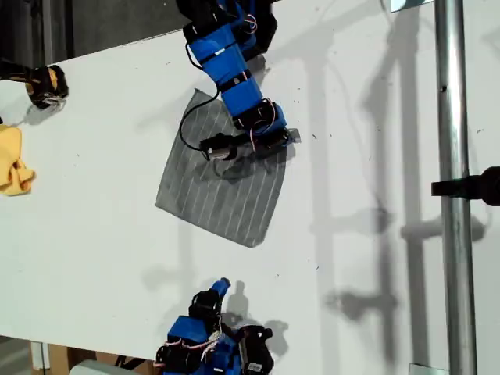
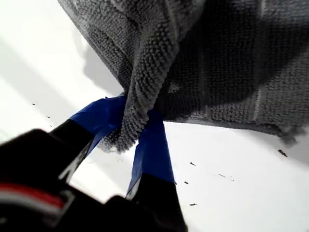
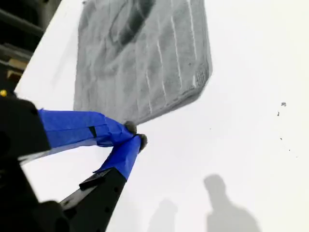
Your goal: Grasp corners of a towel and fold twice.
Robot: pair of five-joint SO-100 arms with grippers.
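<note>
Towel (image 1: 223, 183), grey with thin pale stripes, spread nearly flat on the white surface (image 1: 94, 203), set diamond-wise near the surface's middle in the exterior view. One corner (image 2: 126, 131) bunched and lifted, pinched between the blue fingers (image 2: 153, 150) of my first hand (image 2: 128, 137); jaws closed tight on the cloth, a fold of pile squeezed out between them. In the exterior view, first hand (image 1: 287, 137) at the towel's corner toward that view's right, its arm lying across the towel's upper part. My second hand (image 3: 135, 135) just off the towel's near edge, apart from the cloth, fingertips together or almost so, nothing held. Same hand (image 1: 222, 284) in the exterior view below the towel's lowest corner (image 1: 251, 244). Small yellow cloth (image 1: 14, 160) well apart from the towel, at the exterior view's left edge.
</note>
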